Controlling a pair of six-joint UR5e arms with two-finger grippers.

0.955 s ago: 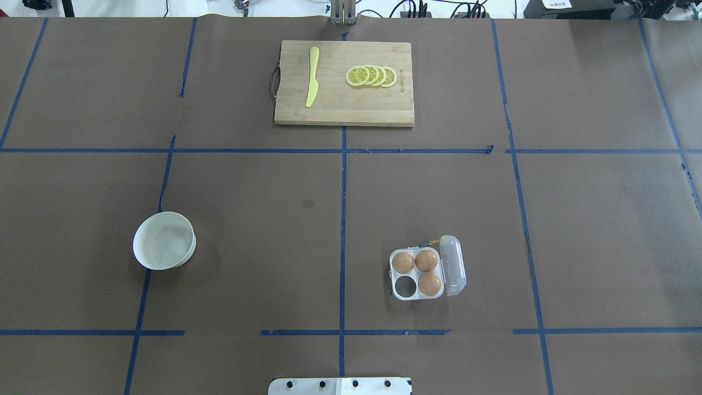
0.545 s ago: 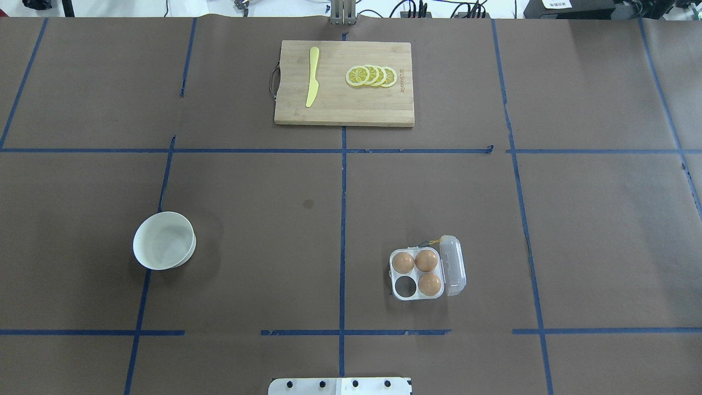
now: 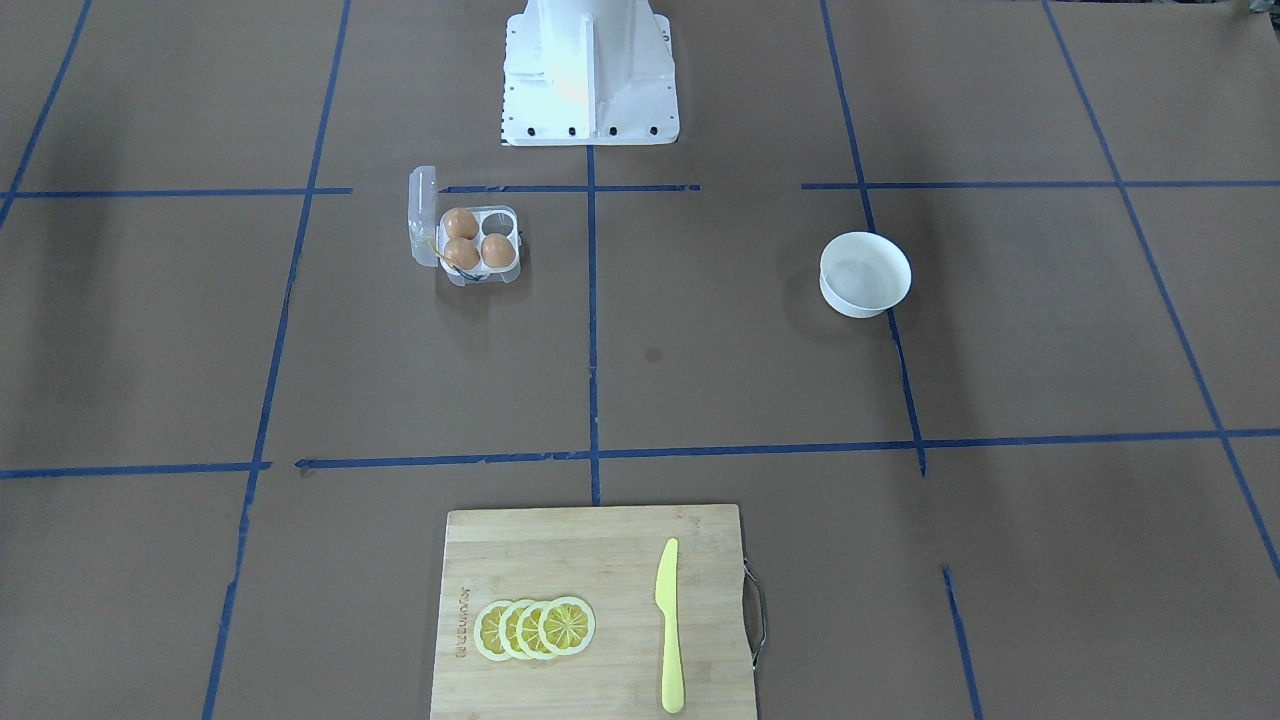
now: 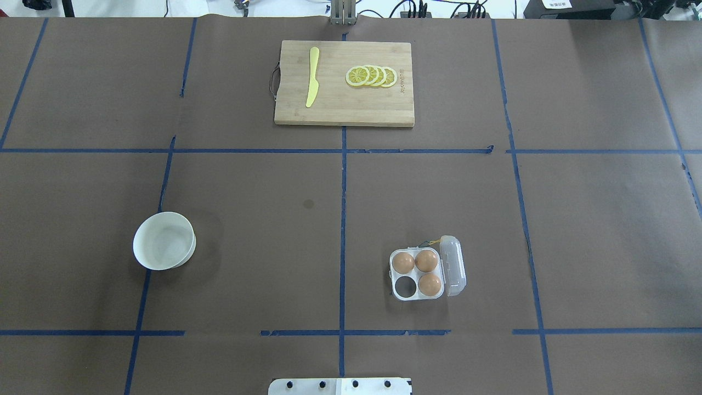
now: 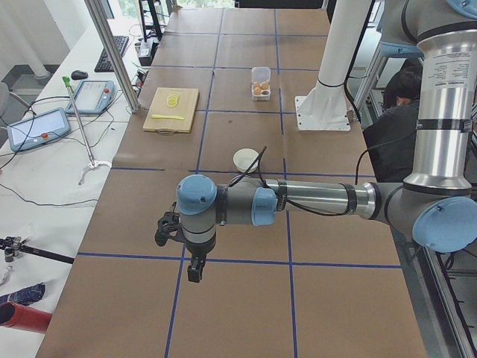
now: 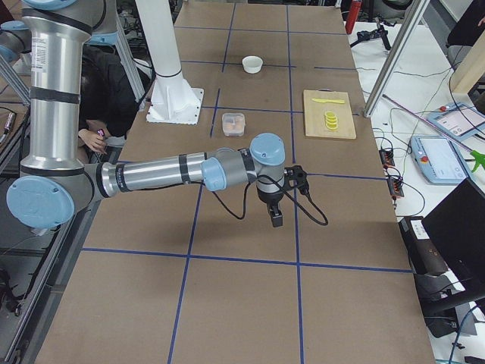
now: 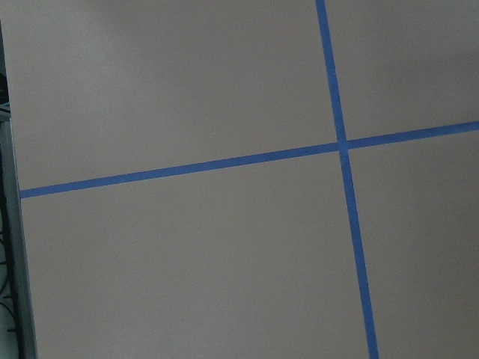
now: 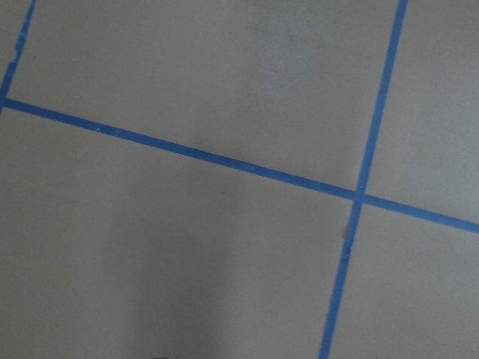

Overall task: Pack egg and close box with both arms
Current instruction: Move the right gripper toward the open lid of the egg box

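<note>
The clear box (image 4: 392, 274) stands right of centre near the robot, its lid (image 4: 454, 266) hinged open on the right. Three orange-brown eggs (image 4: 403, 262) (image 4: 426, 260) (image 4: 429, 283) fill three cups; the near-left cup (image 4: 406, 286) is empty. The box also shows in the front view (image 3: 509, 273). No egg shows outside the box. My left gripper (image 5: 194, 273) shows only in the exterior left view, over the left part of the table; I cannot tell if it is open. My right gripper (image 6: 276, 219) shows only in the exterior right view, far beyond the box; I cannot tell its state.
A white bowl (image 4: 164, 240) stands on the left, with nothing visible in it. A wooden cutting board (image 4: 344, 109) at the far middle carries lemon slices (image 4: 372, 75) and a yellow knife (image 4: 312, 77). The white robot base (image 3: 588, 70) is at the near edge. Both wrist views show brown table and blue tape, the left one also the table's edge and a metal rail.
</note>
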